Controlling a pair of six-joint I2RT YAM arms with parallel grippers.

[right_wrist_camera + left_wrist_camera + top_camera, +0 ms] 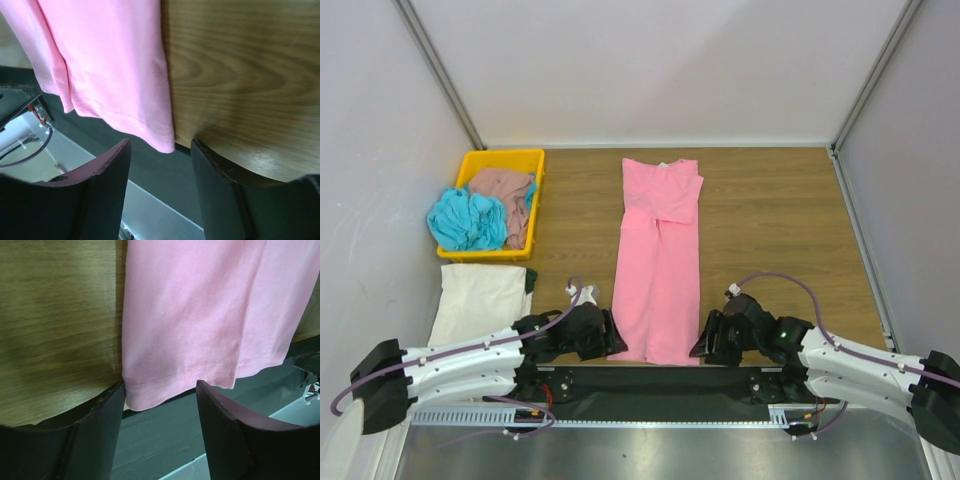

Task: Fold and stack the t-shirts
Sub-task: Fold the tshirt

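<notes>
Across the centre of the top view, pink shirt (658, 265) lay flat on table (770, 220), folded into a long strip, collar toward the far wall, hem just over the near edge. Left gripper (610, 340) sat at the hem's left corner, jaws apart, nothing clamped; in its wrist view the corner lay just past the fingers (107, 410). Right gripper (705, 345) sat at the right corner, jaws apart too, holding nothing. Cream shirt (480, 300) lay folded at lower left beside the left arm. Upper left, yellow tray (500, 157) held crumpled turquoise shirt (468, 222) and brown-pink shirt (505, 188).
</notes>
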